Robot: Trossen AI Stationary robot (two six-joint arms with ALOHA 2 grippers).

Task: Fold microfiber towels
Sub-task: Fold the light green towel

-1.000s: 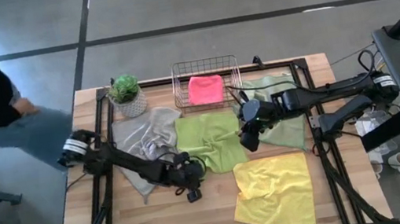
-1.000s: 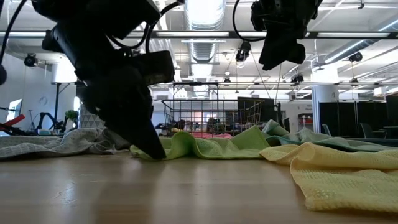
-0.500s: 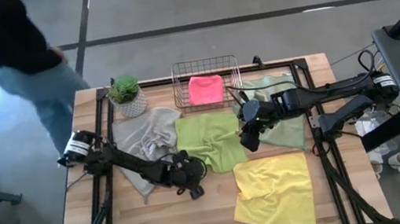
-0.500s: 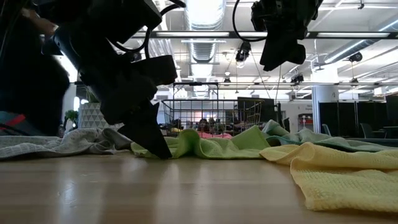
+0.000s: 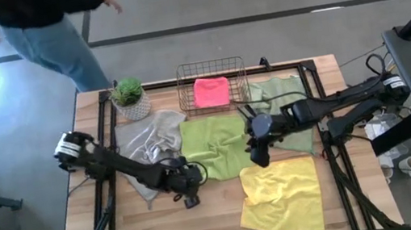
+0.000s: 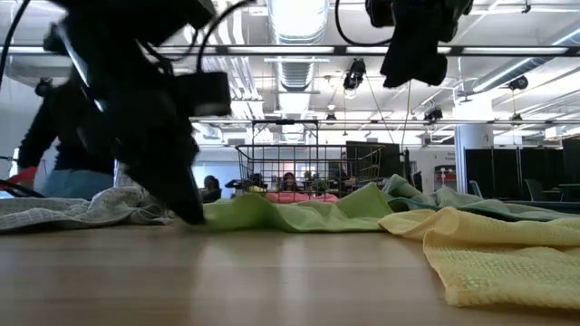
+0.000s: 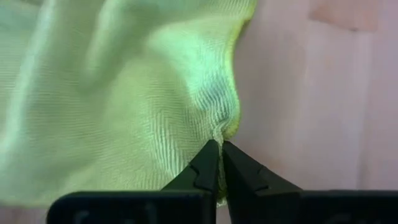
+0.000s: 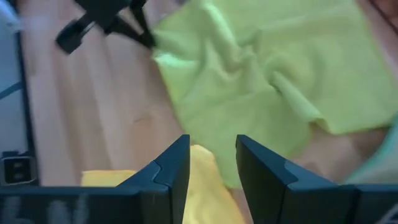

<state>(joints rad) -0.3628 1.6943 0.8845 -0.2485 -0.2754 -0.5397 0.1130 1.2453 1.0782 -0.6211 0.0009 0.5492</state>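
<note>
The lime green towel [image 5: 218, 142] lies spread and rumpled at the table's middle. My left gripper [image 5: 187, 186] is shut on its near left corner, low at the table [image 6: 192, 215]. My right gripper [image 5: 258, 153] hangs open and empty above the lime towel's near right part, beside the yellow towel [image 5: 282, 193]. The grey towel [image 5: 153, 143] lies crumpled at the left. The pale sage towel [image 5: 291, 110] lies at the right. The hot pink towel [image 5: 211, 91] lies in the copper wire basket [image 5: 184, 81]. My left gripper pinches the lime towel's edge [image 7: 222, 127] near its near left corner between its two fingers. The fingers slant down from the table's left side. The pinched bit bunches into small folds at the fingertips, and the rest of the towel lies on the table.
A potted plant [image 5: 130, 96] stands at the far left corner. A person [image 5: 45, 25] walks on the floor beyond the table's far left. Bare wood [image 5: 149, 229] shows along the near left of the table.
My left gripper has gone a little toward the table's left edge, low at the table, and the lime towel's near left corner has gone with it. My right gripper has gone a little toward the near edge, staying open. The person has walked along behind the table.
</note>
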